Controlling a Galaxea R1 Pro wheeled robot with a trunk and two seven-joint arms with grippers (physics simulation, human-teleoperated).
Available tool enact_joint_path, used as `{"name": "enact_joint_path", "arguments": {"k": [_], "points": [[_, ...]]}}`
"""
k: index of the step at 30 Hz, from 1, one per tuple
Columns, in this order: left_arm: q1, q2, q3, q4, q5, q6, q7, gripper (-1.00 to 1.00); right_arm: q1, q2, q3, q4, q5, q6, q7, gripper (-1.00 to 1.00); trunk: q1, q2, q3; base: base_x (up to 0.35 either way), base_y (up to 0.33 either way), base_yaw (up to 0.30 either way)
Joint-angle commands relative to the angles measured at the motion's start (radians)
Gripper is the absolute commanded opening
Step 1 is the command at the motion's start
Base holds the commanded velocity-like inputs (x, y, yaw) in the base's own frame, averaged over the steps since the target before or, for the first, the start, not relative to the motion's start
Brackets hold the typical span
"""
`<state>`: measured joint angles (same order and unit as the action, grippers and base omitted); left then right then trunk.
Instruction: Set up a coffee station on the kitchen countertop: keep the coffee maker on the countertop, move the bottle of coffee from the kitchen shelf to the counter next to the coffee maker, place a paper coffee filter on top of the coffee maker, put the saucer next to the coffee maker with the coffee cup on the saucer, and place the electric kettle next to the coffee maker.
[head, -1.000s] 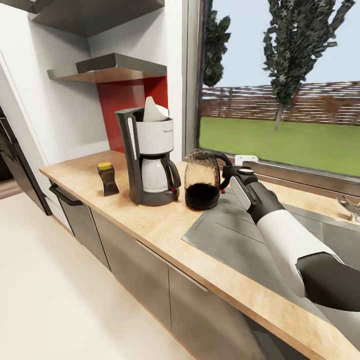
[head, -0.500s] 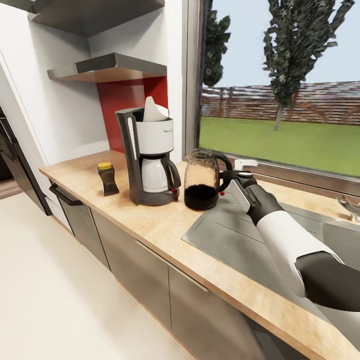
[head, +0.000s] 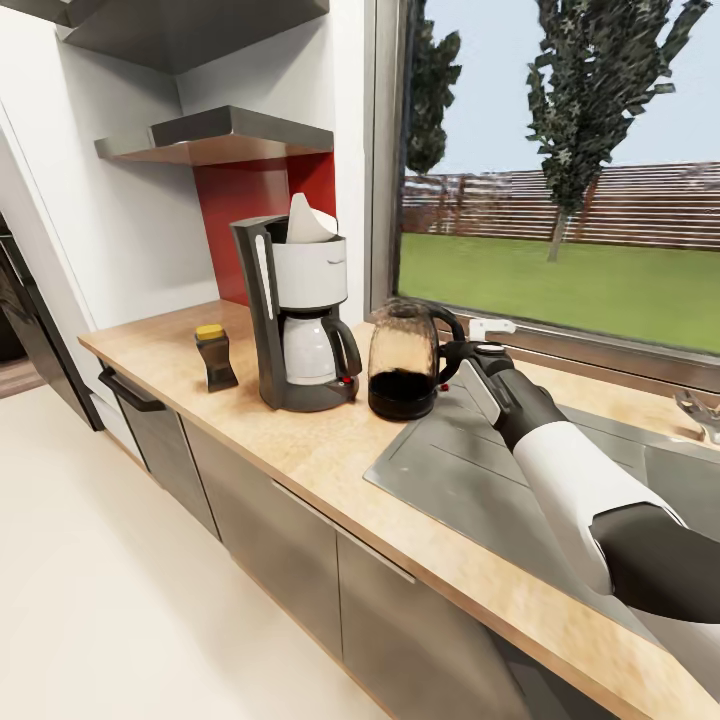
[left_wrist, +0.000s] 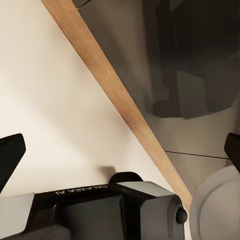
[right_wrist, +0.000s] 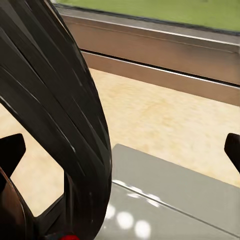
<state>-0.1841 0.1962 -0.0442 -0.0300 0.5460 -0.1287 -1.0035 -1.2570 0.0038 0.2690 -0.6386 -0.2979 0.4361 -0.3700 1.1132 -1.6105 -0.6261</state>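
The right end effector (head: 462, 352) was at the black handle of the kettle (head: 403, 360), which stood on the wooden surface (head: 300, 450) at the corner of the grey sink drainboard (head: 470, 470). In the right wrist view the handle (right_wrist: 60, 115) passed between the two fingertips (right_wrist: 11, 152), which stood wide apart at the two edges of the picture, so the jaws looked open around the handle and not closed on it. In the head view the fingers were too small to judge.

The coffee maker (head: 298, 320) stood just beyond the kettle, on the side away from the right end effector, very near to it but apart. A white paper filter (head: 308, 220) stuck up from its top. Farther out on the same side, well apart from the end effector, the small coffee bottle (head: 215, 357) with a yellow cap stood on the surface.

The left end effector (left_wrist: 120, 150) appeared in the left wrist view with its dark fingertips (left_wrist: 10, 155) wide apart and nothing between them. Past them were the pale floor (left_wrist: 55, 100), the wooden strip along the floor and the grey cabinet fronts (left_wrist: 200, 135) above it.
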Motion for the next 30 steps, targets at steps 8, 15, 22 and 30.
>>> {"name": "enact_joint_path", "arguments": {"k": [8,15,22,30], "points": [[-0.001,0.0,-0.005,0.001,0.002,-0.009,-0.001,1.0,-0.001,-0.001,0.006,-0.001,-0.012,0.003,-0.009,1.0,0.0,-0.001,-0.001,0.0,0.0,0.0],[0.0,0.0,-0.005,0.001,0.002,-0.009,-0.003,1.0,-0.001,-0.001,0.006,-0.001,-0.012,0.003,-0.009,1.0,0.0,-0.001,-0.001,-0.067,0.0,0.0],[-0.001,0.0,-0.005,0.001,0.002,-0.009,-0.005,1.0,-0.001,-0.001,0.006,-0.001,-0.012,0.003,-0.009,1.0,0.0,-0.001,-0.001,-0.291,0.0,0.0],[-0.001,0.0,-0.005,0.001,0.002,-0.009,-0.006,1.0,-0.001,-0.001,0.006,-0.001,-0.011,0.003,-0.009,1.0,0.0,-0.001,-0.001,-0.327,0.0,0.0]]}}
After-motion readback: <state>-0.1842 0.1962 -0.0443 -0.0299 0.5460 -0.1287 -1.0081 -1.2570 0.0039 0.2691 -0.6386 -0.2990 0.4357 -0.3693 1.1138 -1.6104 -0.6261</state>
